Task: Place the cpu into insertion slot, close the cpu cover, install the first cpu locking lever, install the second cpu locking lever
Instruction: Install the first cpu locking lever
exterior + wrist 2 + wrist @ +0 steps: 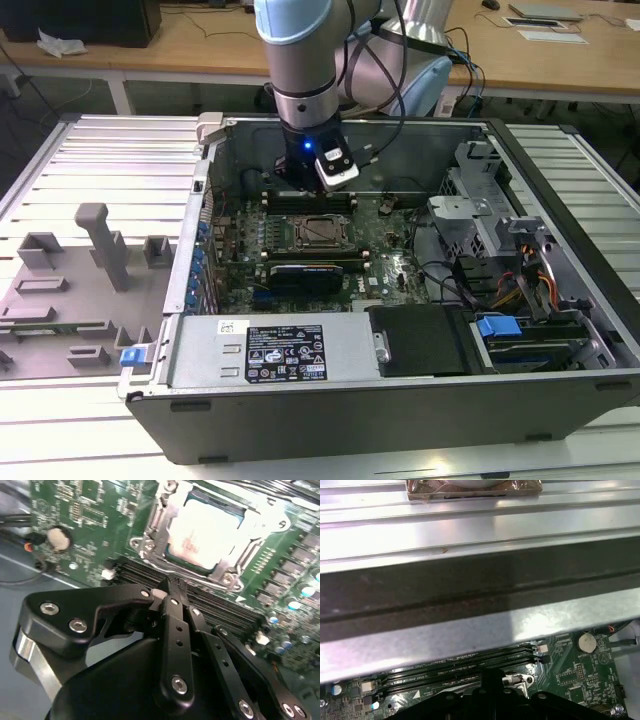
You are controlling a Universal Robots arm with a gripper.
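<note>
Above memory slots (210, 605): gripper (172, 592), fingers together, empty.
Socket: cpu (207, 527) seated, cpu cover (150, 540) closed, holding it down.

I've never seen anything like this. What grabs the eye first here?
The big grey-and-blue robot arm reaching down into an open computer case on a metal table. Its black gripper, fingers together and empty, hangs over the green board by the memory slots. Just beyond sits the cpu, seated under the cpu cover.
</note>
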